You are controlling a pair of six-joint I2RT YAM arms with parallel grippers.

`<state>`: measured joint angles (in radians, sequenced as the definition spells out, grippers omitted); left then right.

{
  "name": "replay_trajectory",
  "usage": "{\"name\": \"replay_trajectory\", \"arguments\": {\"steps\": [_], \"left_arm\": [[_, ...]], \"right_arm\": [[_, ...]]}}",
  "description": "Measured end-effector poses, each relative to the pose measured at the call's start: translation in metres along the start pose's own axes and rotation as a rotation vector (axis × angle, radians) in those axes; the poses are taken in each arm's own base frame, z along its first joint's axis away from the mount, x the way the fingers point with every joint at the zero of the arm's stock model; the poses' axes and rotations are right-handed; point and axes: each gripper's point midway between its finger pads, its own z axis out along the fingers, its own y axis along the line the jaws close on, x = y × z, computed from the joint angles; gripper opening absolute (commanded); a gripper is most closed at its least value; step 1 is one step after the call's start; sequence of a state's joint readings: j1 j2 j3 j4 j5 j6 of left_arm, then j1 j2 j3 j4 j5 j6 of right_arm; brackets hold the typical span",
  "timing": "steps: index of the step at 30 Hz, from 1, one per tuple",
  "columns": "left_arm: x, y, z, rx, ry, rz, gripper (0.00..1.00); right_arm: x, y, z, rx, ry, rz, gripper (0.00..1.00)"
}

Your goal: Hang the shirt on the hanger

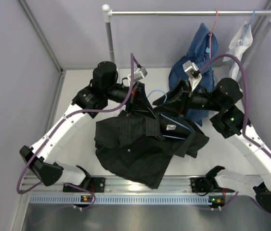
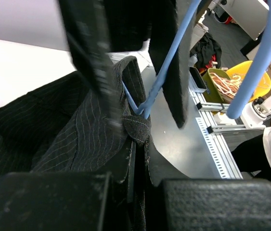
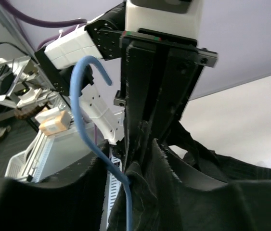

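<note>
**Collar pinch and hanger insertion: likely points of failure.**

The left gripper (image 1: 139, 108) is closed narrowly on a fold of the black pinstriped shirt (image 1: 135, 149) near its collar. The rest of the shirt lies crumpled on the table (image 1: 84, 161), so this thin pinch may slip under the cloth's weight. The light-blue wire hanger (image 1: 156, 91) stands hook-up at the neck, its lower frame among the cloth, and may snag a seam or twist. Whether the right gripper (image 1: 171, 108) clamps it cannot be told.

Nothing legible anywhere: no brand, number or sign to be made out in any view. Only a small pale tag (image 1: 170, 127) on the shirt (image 1: 135, 149), toward 2 o'clock of its heap, too small to read.
</note>
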<state>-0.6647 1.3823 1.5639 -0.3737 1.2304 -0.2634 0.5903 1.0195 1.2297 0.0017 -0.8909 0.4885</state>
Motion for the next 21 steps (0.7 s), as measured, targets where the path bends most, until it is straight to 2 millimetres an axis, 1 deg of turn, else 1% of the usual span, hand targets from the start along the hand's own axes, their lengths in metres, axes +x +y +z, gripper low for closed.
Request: {"name": "replay_trajectory", "arguments": {"steps": [1, 2, 3, 5, 6, 7, 8, 11, 13, 14, 16, 18, 20, 21], "left_arm": [[0.000, 0.001, 0.000, 0.000, 0.001, -0.003, 0.00], [0.001, 0.001, 0.001, -0.001, 0.001, -0.005, 0.00], [0.000, 0.002, 0.000, -0.003, 0.001, -0.005, 0.00], [0.000, -0.001, 0.001, 0.006, 0.003, -0.012, 0.00], [0.000, -0.001, 0.001, 0.007, 0.002, -0.012, 0.19], [-0.001, -0.001, 0.001, 0.005, 0.000, -0.006, 0.47], [-0.002, 0.001, 0.001, -0.008, -0.005, 0.001, 0.98], [-0.011, 0.018, -0.004, -0.129, -0.048, 0.018, 0.98], [-0.022, 0.035, -0.016, -0.279, -0.102, 0.053, 0.98], [-0.027, 0.042, -0.024, -0.363, -0.132, 0.080, 0.98], [-0.038, 0.048, -0.047, -0.535, -0.200, 0.144, 0.98], [-0.049, 0.042, -0.074, -0.688, -0.280, 0.227, 0.98], [-0.058, 0.030, -0.100, -0.817, -0.356, 0.298, 0.98], [-0.063, 0.019, -0.114, -0.869, -0.404, 0.342, 0.98]], "right_arm": [[0.001, 0.002, 0.003, -0.012, 0.004, 0.003, 0.23], [0.001, 0.004, 0.006, -0.025, 0.007, 0.003, 0.00], [0.000, 0.007, 0.008, -0.038, 0.007, -0.005, 0.00], [-0.002, 0.008, 0.009, -0.037, -0.001, -0.017, 0.00], [-0.002, 0.008, 0.009, -0.035, -0.004, -0.021, 0.00], [-0.004, 0.007, 0.009, -0.027, -0.009, -0.027, 0.00], [-0.005, 0.006, 0.008, -0.017, -0.014, -0.034, 0.00], [-0.007, 0.004, 0.003, 0.029, -0.027, -0.060, 0.00], [-0.008, 0.002, -0.002, 0.069, -0.034, -0.080, 0.00], [-0.009, 0.001, -0.006, 0.095, -0.037, -0.092, 0.00], [-0.014, -0.001, -0.014, 0.149, -0.040, -0.116, 0.00], [-0.020, -0.001, -0.021, 0.198, -0.043, -0.137, 0.00], [-0.031, -0.003, -0.030, 0.262, -0.055, -0.165, 0.00], [-0.036, -0.003, -0.034, 0.299, -0.060, -0.174, 0.00]]}}
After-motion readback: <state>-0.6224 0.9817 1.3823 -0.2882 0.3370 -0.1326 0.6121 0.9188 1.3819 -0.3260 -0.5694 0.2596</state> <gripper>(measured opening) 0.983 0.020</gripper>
